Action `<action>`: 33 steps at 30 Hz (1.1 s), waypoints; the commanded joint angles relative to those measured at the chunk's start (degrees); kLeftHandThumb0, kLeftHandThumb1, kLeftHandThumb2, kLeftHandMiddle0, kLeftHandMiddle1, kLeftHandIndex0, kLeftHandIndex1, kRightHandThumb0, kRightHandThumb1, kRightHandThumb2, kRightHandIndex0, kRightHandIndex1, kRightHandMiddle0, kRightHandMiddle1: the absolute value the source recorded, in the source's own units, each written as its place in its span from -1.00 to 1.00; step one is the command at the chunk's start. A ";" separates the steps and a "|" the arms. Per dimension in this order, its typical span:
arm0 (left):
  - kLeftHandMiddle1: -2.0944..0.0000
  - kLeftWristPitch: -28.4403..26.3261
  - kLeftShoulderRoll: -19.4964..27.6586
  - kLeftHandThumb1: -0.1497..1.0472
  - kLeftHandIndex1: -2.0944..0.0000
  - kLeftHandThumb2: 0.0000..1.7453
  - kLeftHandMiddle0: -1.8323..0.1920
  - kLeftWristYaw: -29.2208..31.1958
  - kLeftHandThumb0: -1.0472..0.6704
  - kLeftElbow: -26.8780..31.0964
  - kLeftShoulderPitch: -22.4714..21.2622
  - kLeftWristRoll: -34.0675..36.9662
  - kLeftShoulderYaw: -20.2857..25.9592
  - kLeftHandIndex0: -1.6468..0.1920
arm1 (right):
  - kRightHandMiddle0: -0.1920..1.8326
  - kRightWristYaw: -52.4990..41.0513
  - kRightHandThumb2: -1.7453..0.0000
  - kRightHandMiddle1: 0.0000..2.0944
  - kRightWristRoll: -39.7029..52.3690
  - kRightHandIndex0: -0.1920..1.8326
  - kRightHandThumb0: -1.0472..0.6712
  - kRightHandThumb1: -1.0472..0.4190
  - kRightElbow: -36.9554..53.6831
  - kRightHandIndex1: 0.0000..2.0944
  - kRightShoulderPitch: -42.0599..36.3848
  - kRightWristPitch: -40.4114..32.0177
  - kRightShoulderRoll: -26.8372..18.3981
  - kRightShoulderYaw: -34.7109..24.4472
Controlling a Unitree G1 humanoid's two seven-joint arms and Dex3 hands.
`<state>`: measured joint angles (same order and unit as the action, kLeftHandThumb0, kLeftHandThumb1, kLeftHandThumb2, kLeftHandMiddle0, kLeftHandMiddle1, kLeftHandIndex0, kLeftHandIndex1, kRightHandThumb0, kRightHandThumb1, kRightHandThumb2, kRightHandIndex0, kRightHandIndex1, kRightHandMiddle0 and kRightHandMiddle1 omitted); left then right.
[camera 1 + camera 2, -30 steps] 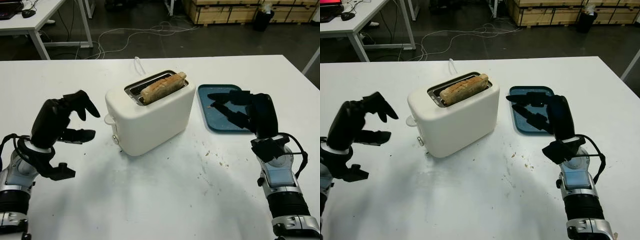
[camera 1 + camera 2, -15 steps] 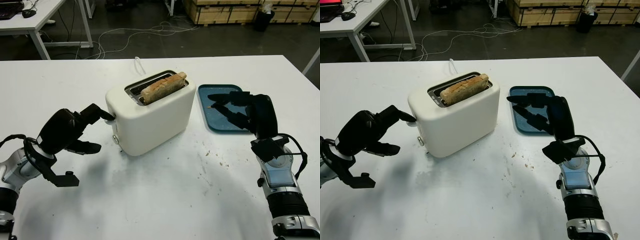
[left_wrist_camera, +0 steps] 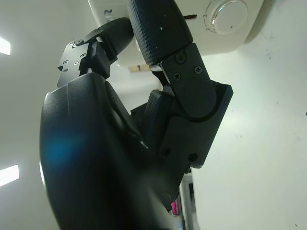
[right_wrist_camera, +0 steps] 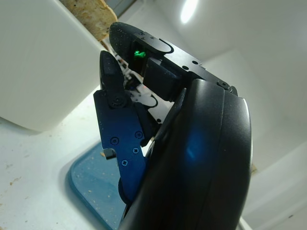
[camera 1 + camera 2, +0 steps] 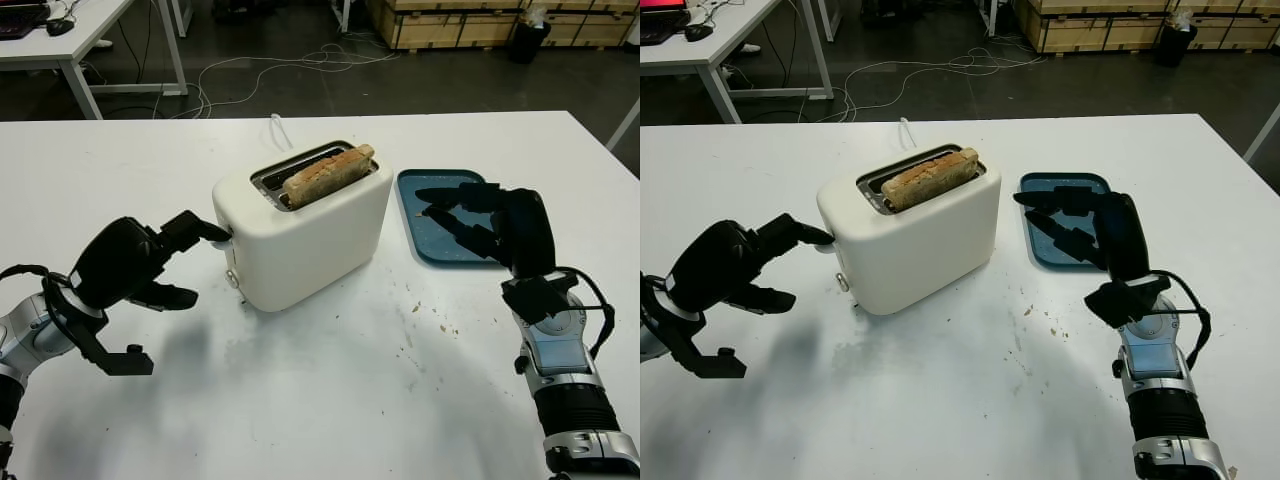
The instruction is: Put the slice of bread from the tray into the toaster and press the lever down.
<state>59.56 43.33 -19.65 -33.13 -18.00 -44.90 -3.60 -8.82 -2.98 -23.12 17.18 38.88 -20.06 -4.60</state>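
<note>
A white toaster [image 5: 300, 235] stands mid-table with the slice of bread [image 5: 327, 175] upright in its slot, the top edge sticking out. My left hand [image 5: 205, 262] is at the toaster's left end, open, with a fingertip [image 5: 222, 233] touching the small white lever [image 5: 823, 243]. In the left wrist view the fingers [image 3: 158, 28] reach to the toaster's end face beside its dial [image 3: 225, 10]. My right hand [image 5: 435, 205] hovers open over the blue tray [image 5: 412, 192], which lies to the right of the toaster and carries a few crumbs.
Crumbs [image 5: 410, 340] dot the white table in front of and to the right of the toaster. A white cord [image 5: 277, 128] runs off behind the toaster. Beyond the table's far edge are floor cables, another desk [image 5: 70, 40] and wooden pallets [image 5: 460, 25].
My left hand swung down and right from a raised spot beside the toaster until its fingertip met the lever. The right hand, bread and tray have stayed put.
</note>
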 commanded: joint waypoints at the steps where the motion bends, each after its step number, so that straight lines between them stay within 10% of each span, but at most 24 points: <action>1: -0.67 -1.05 0.28 0.79 0.04 0.14 -0.74 0.20 -1.00 0.20 -0.40 0.36 -1.25 0.79 | 0.31 0.03 0.89 -0.96 0.52 0.04 -0.10 -0.83 0.25 -0.15 0.77 -0.12 0.12 -0.39; 33: -0.67 -0.78 -2.72 0.79 -0.53 -0.05 -0.62 0.06 -1.00 -17.53 -2.64 4.23 -12.81 0.78 | 0.33 -2.77 0.94 -0.96 3.87 0.04 -0.09 -0.83 3.14 -0.16 0.71 0.32 -0.11 -1.58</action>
<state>60.16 40.91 -20.83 -48.11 -21.36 -39.10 -14.92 -11.35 -0.08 -20.72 17.19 39.20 -20.09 -5.80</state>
